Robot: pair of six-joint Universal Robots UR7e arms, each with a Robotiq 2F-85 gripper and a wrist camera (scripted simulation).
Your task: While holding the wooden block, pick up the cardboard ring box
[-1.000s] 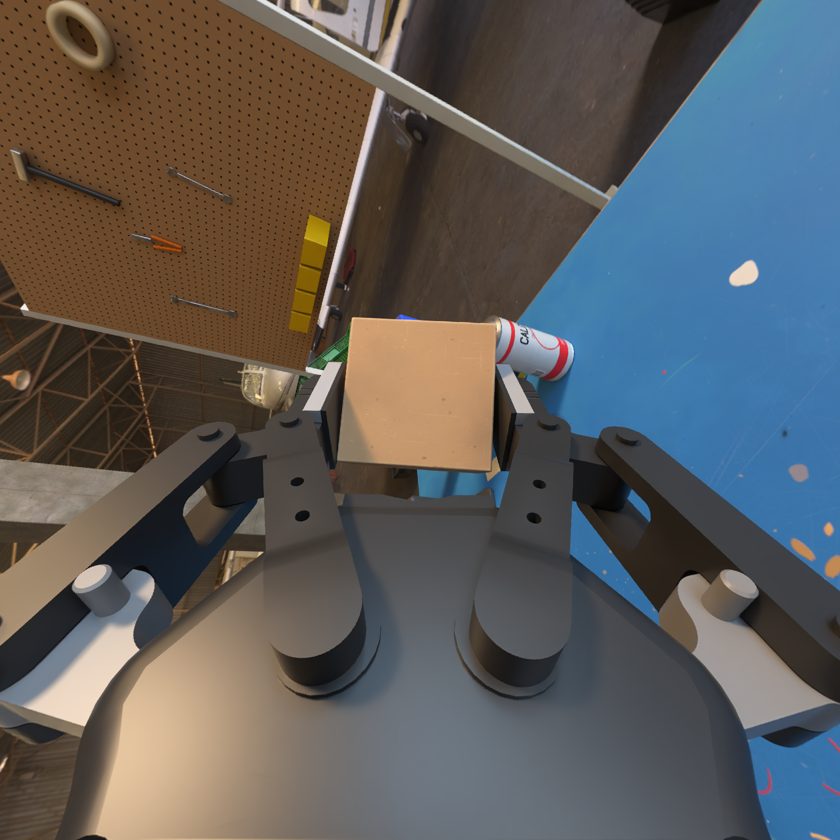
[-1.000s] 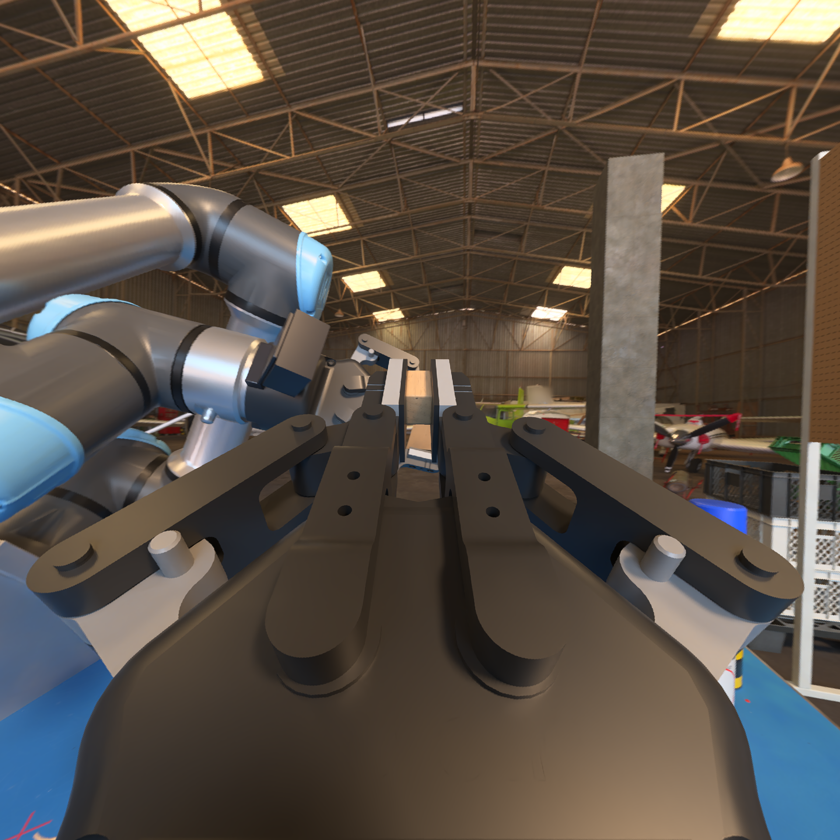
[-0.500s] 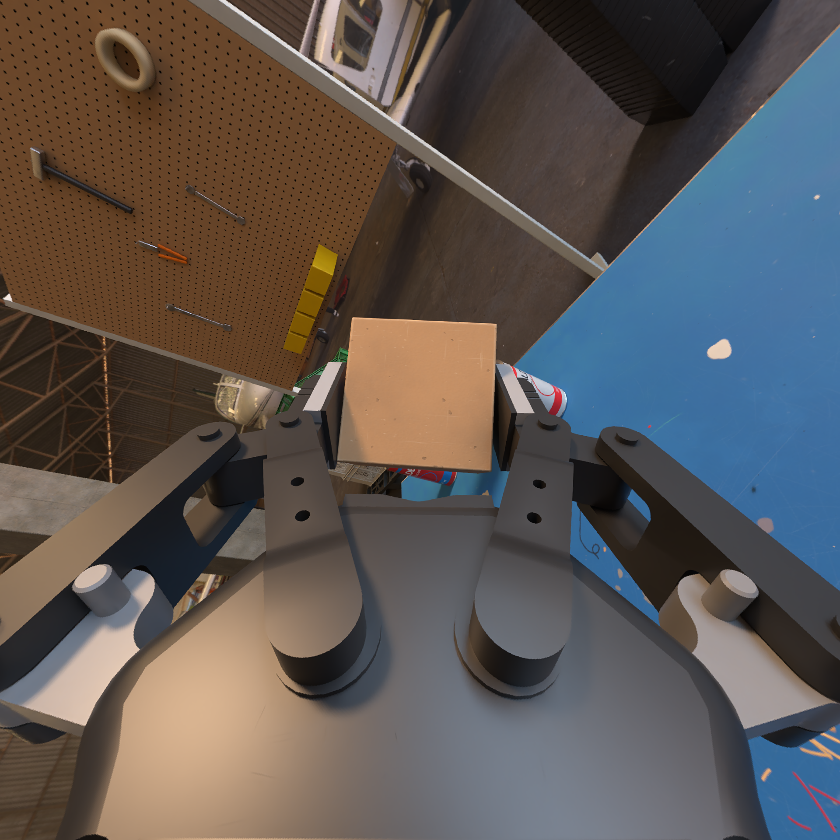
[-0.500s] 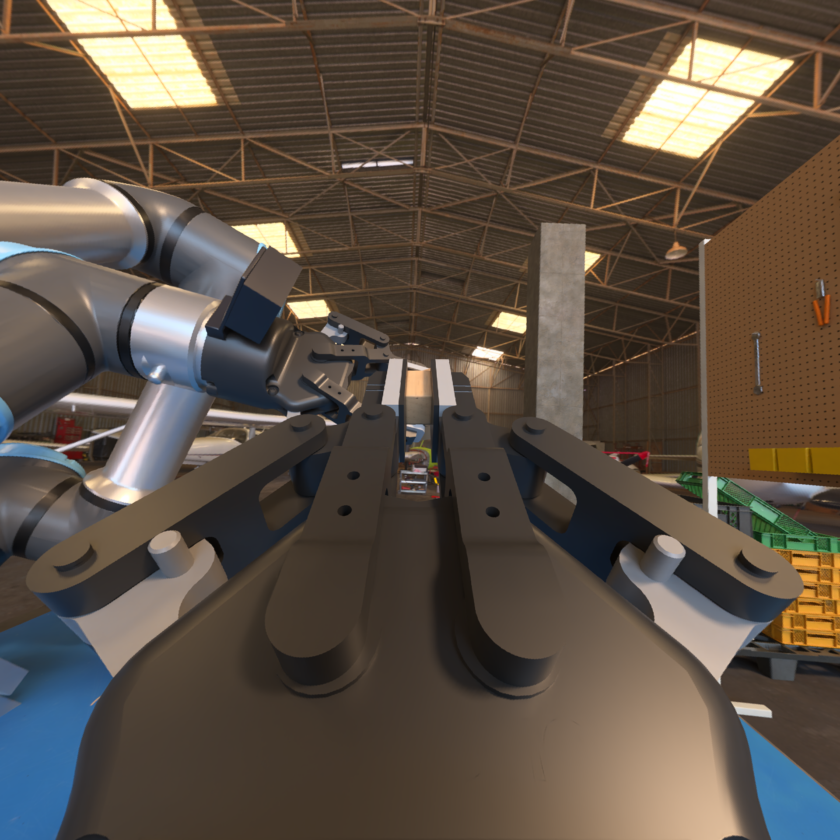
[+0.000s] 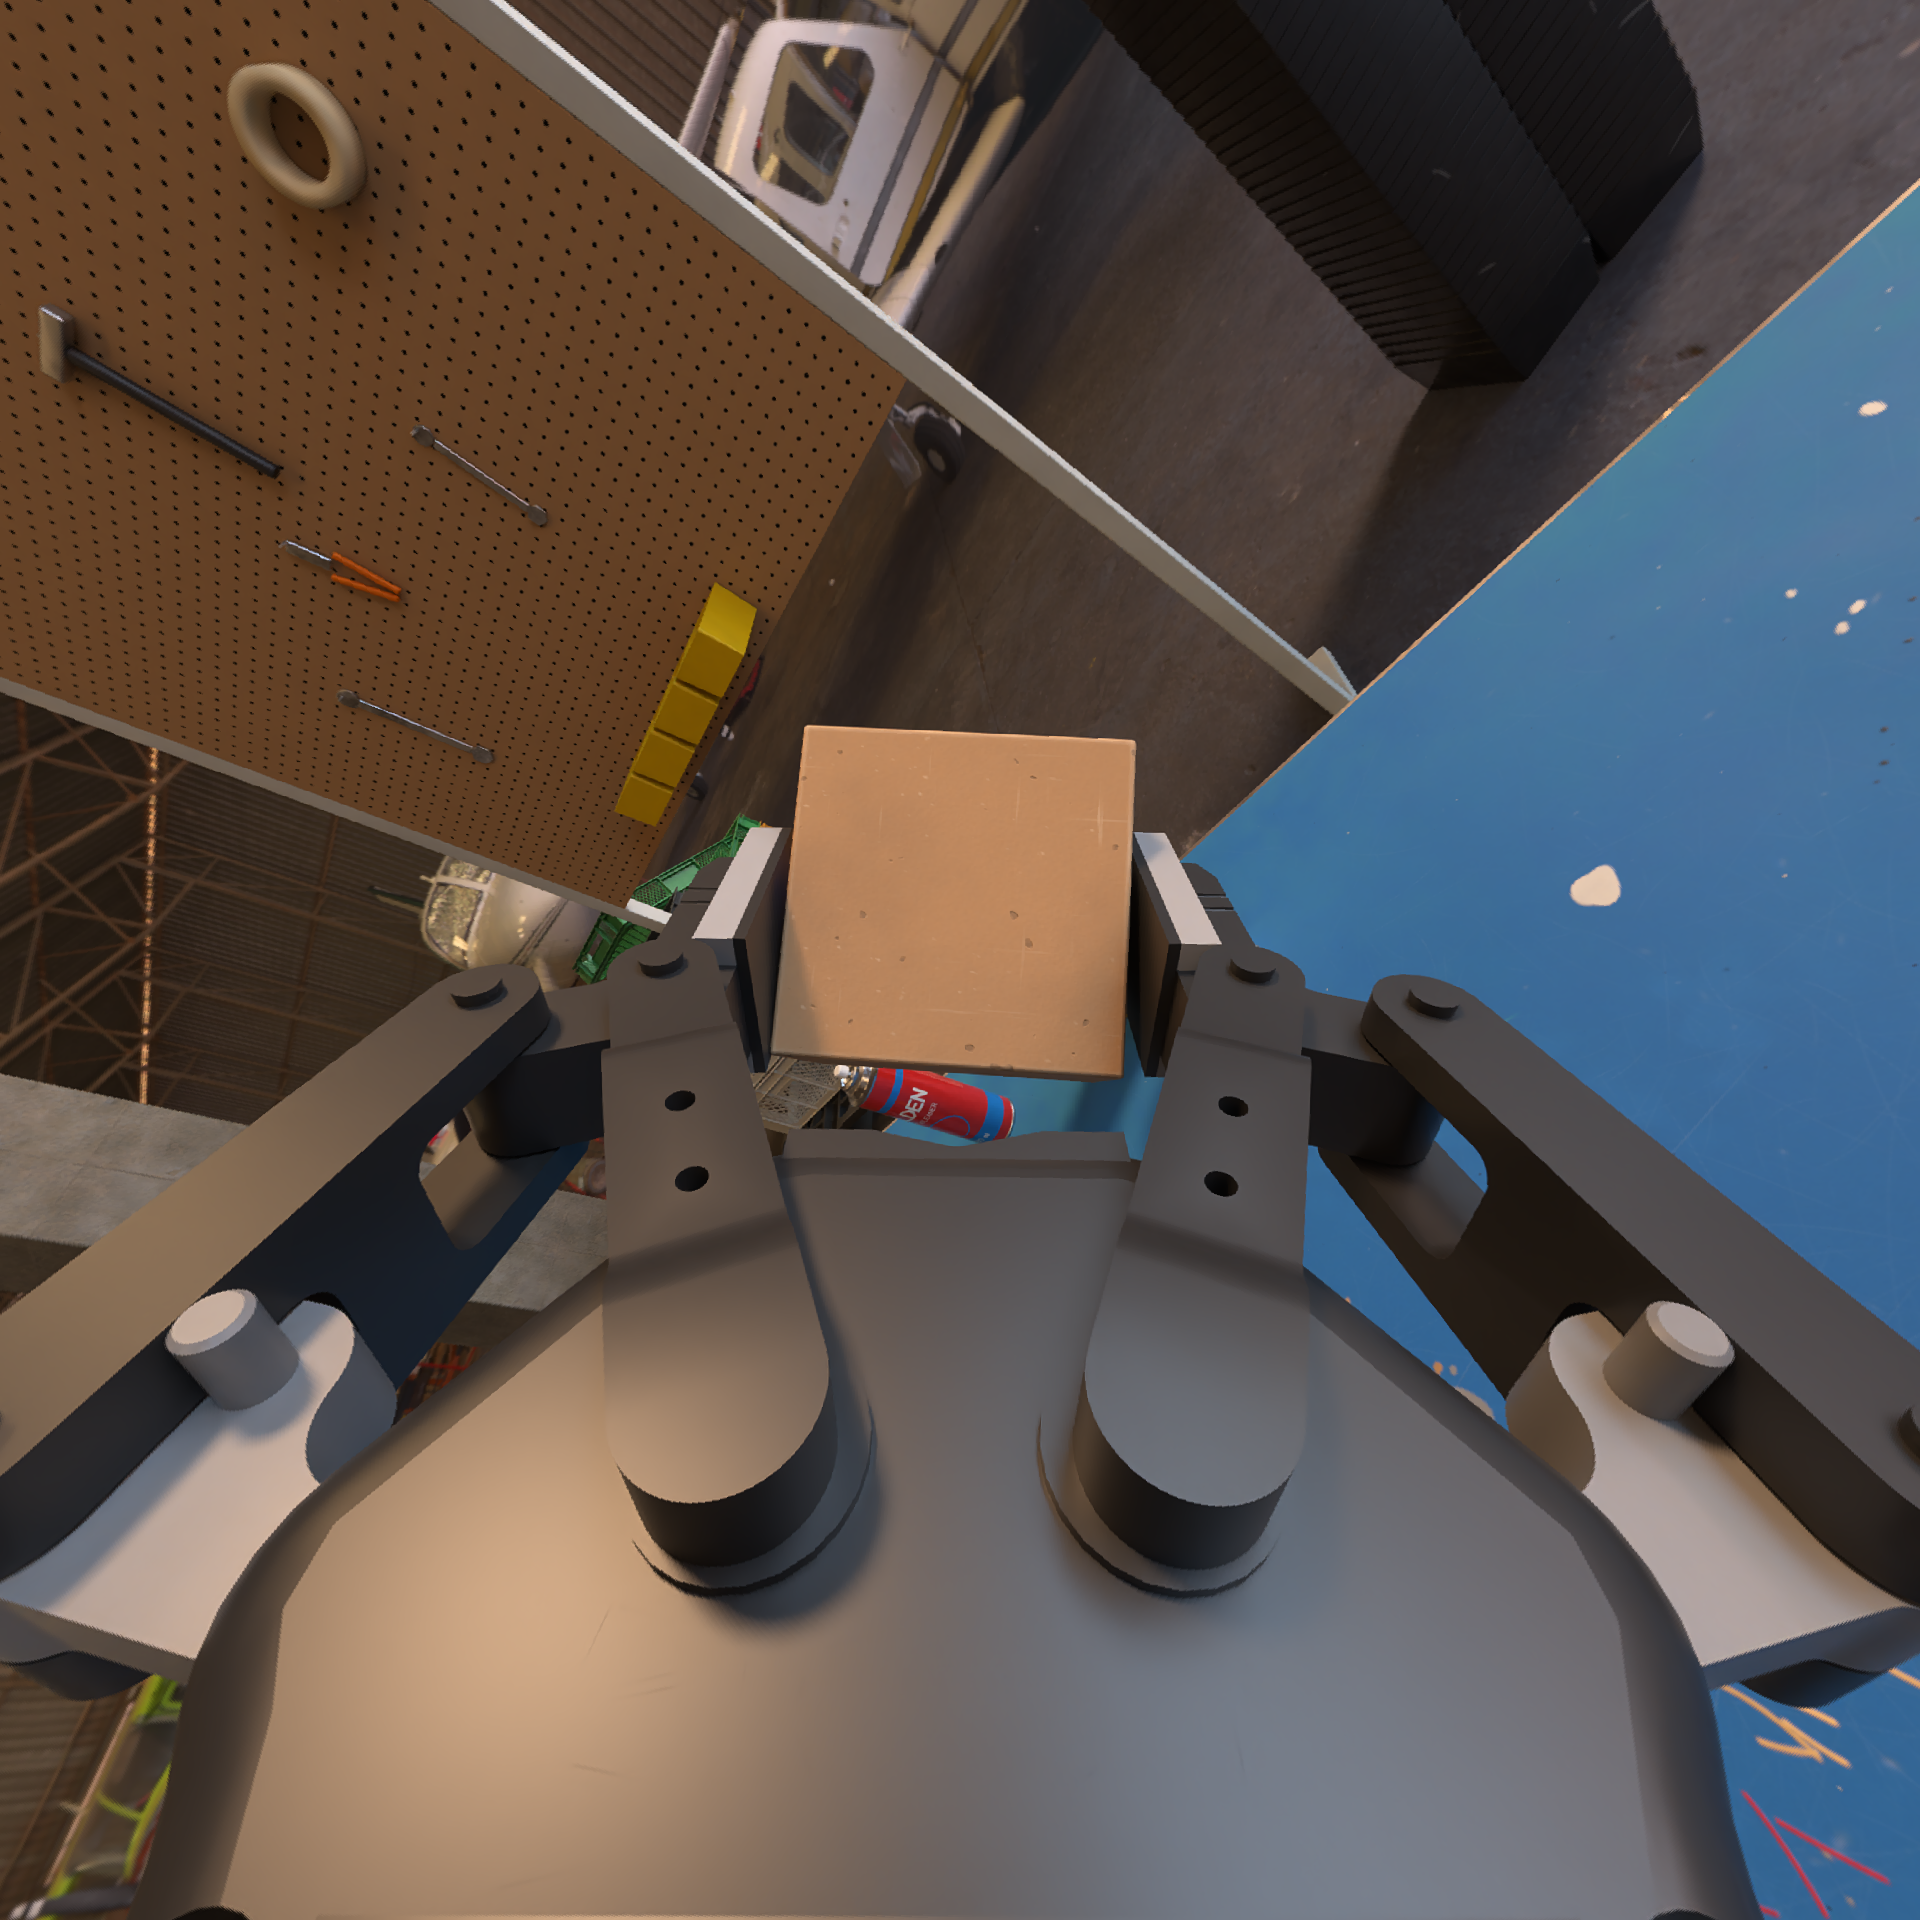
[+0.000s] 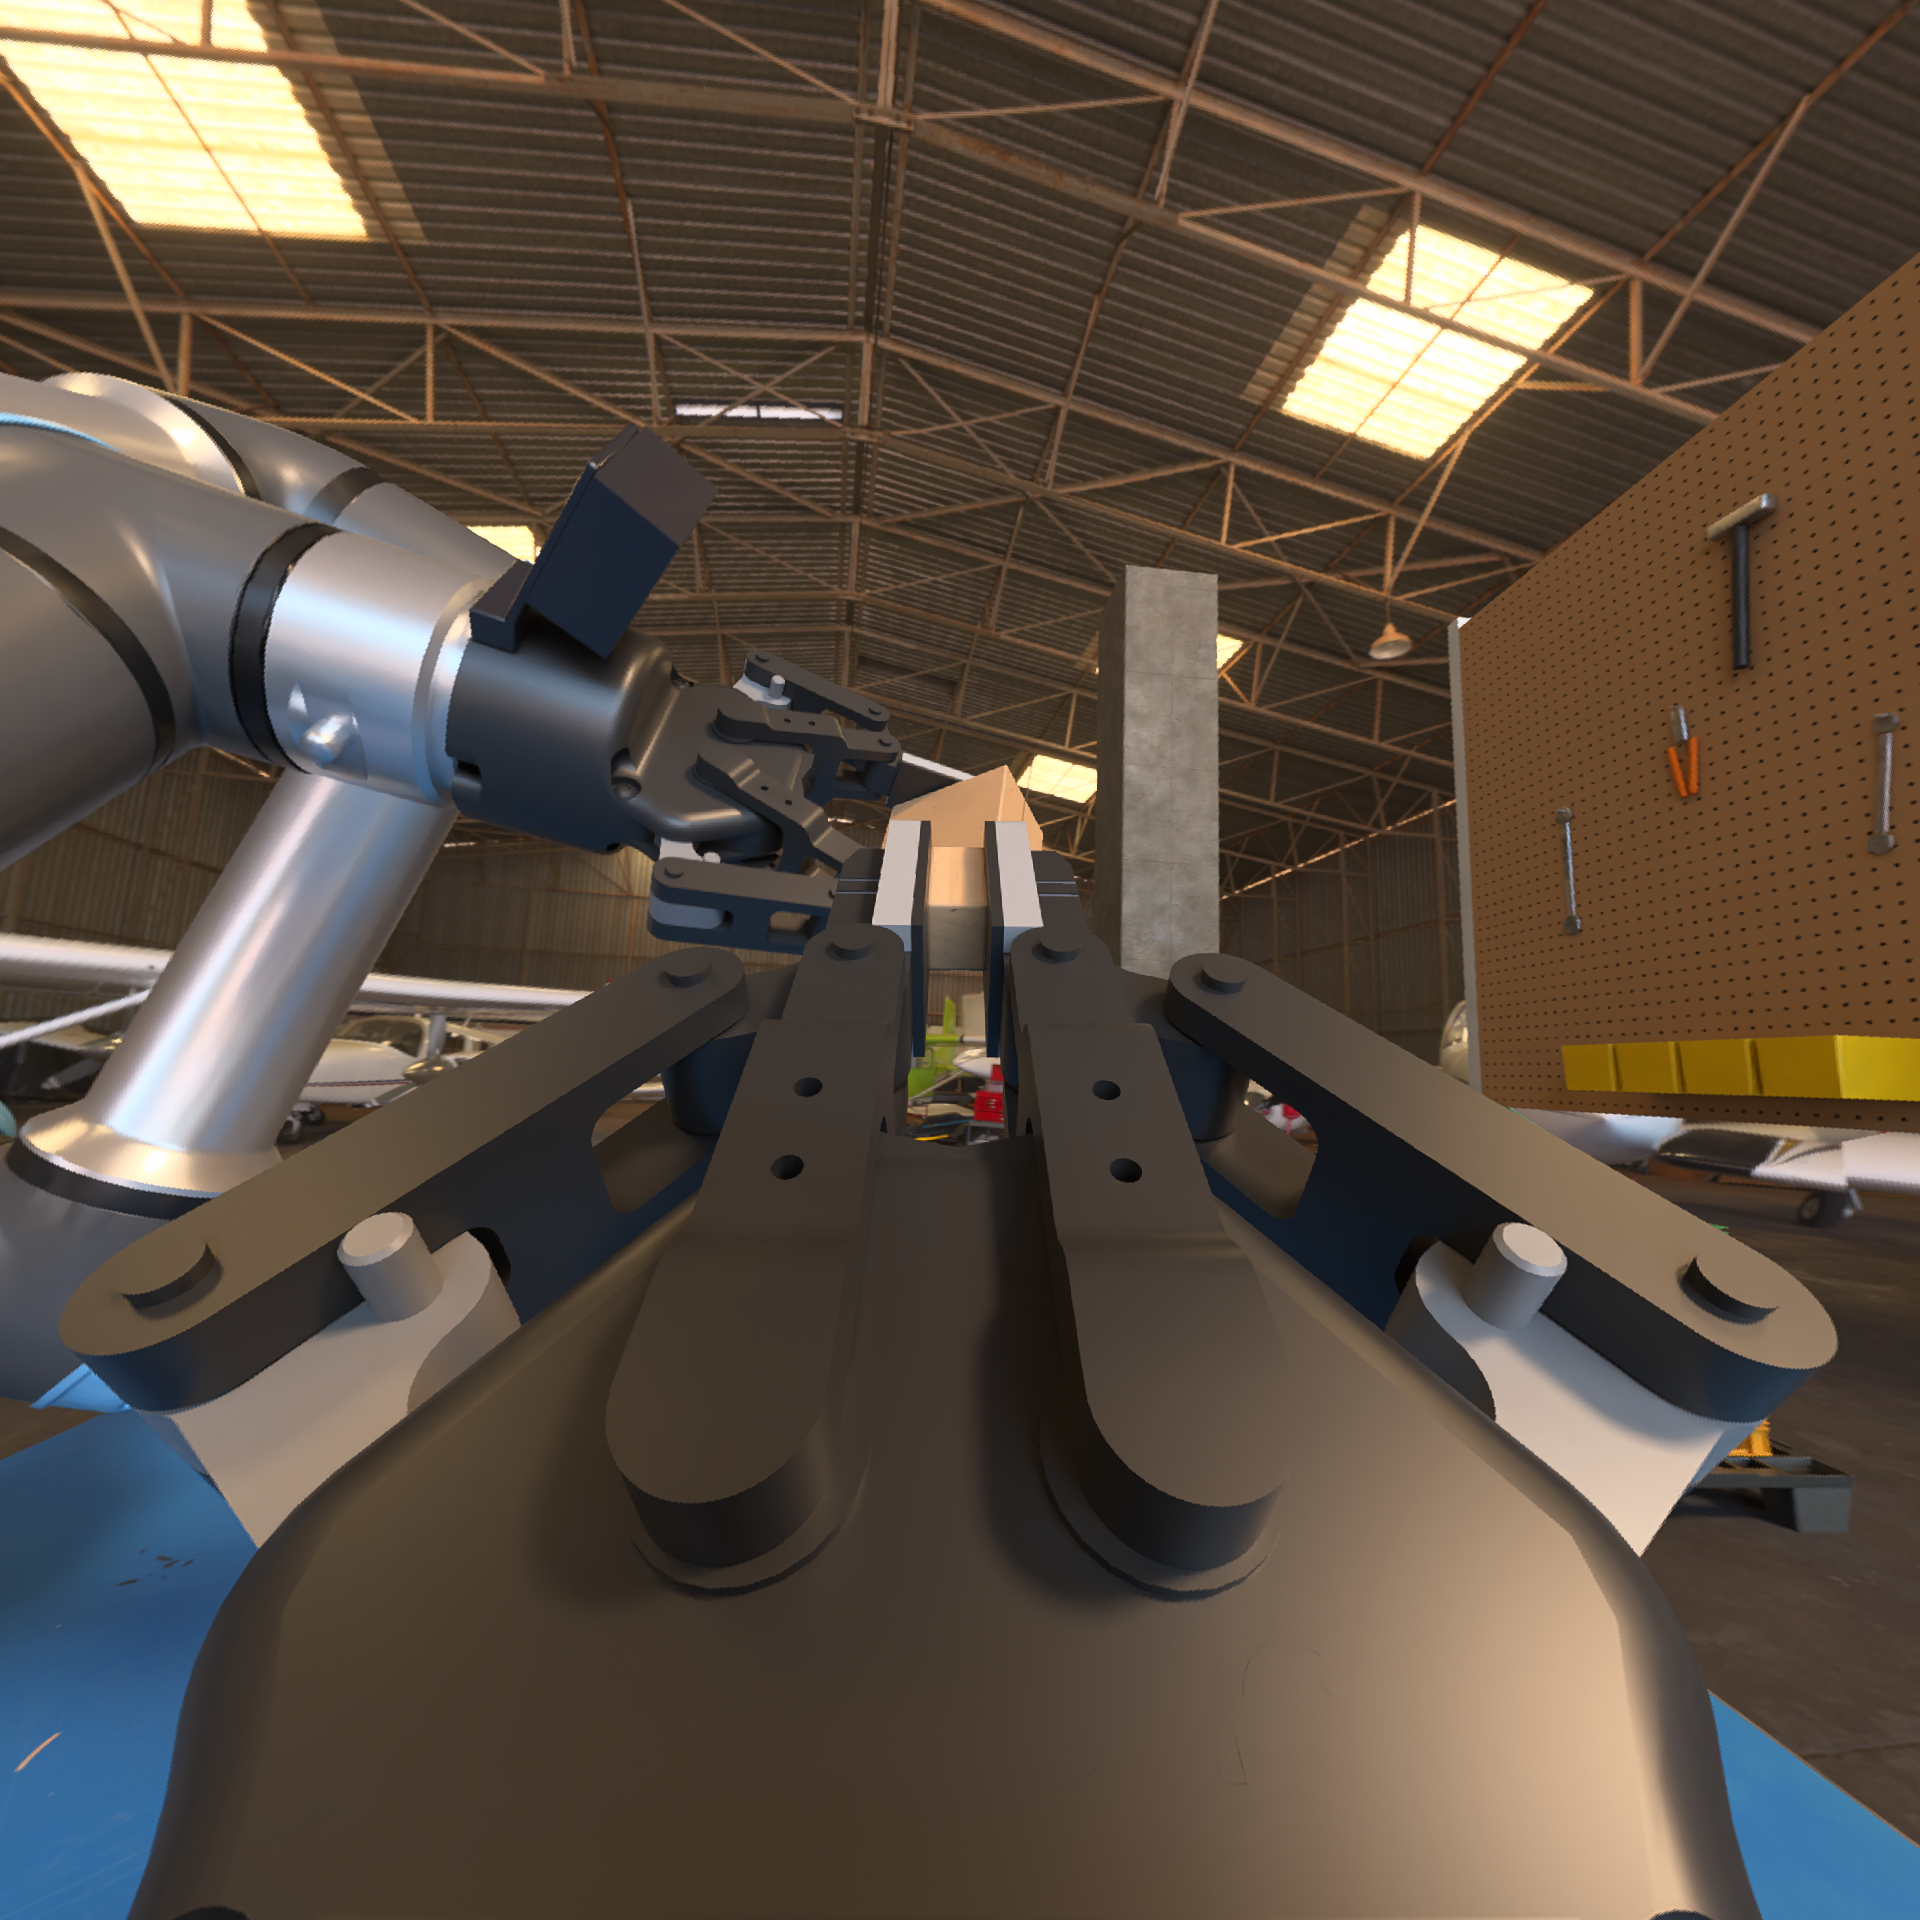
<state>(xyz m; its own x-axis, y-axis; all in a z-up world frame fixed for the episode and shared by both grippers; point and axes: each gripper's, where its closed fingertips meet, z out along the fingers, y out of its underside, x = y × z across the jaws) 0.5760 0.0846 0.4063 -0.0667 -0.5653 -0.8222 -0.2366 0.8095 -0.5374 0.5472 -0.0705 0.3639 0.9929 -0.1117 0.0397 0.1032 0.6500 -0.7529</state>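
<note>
The left gripper [image 5: 956,914] clamps the wooden block [image 5: 956,899] high above the blue table [image 5: 1662,831]. The right gripper [image 6: 956,883] is nearly closed, holding the ring box. The ring box is in view between its fingertips.

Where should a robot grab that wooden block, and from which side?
Probably on its two opposite side faces, as the left gripper holds it now. The wooden block looks square with flat, parallel sides, so the pads can sit flush. Come in along its broad face, one finger on each side.
</note>
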